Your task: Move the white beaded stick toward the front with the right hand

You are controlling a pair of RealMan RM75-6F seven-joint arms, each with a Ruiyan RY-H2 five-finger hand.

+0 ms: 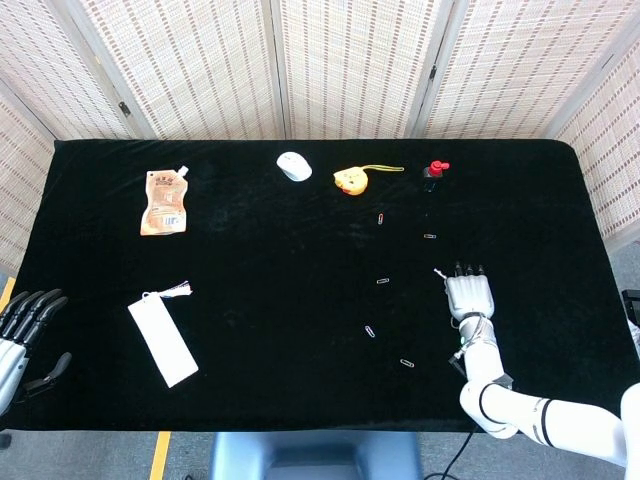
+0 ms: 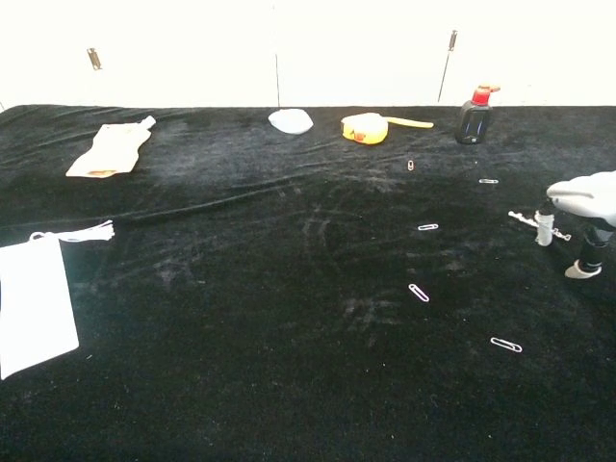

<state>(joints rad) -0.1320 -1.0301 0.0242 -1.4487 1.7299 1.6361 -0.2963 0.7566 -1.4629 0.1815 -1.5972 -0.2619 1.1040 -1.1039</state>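
Note:
The white beaded stick [image 1: 439, 272] lies on the black cloth at the right; only its far-left end shows in the head view. In the chest view the white beaded stick [image 2: 523, 218] runs under my right hand [image 2: 583, 200]. Seen from the head camera, my right hand [image 1: 470, 297] hovers palm down over the stick, its fingers pointing away from me. One fingertip [image 2: 545, 231] comes down onto the stick and another [image 2: 585, 266] reaches the cloth nearer me. Nothing is gripped. My left hand [image 1: 24, 322] hangs spread at the table's front left corner.
Several paper clips [image 1: 383, 281] lie scattered left of the stick. A black bottle with red cap [image 1: 433, 173], a yellow toy [image 1: 350, 179] and a white mouse [image 1: 294, 166] stand along the back. An orange pouch [image 1: 164, 203] and a white card [image 1: 162, 340] lie at the left.

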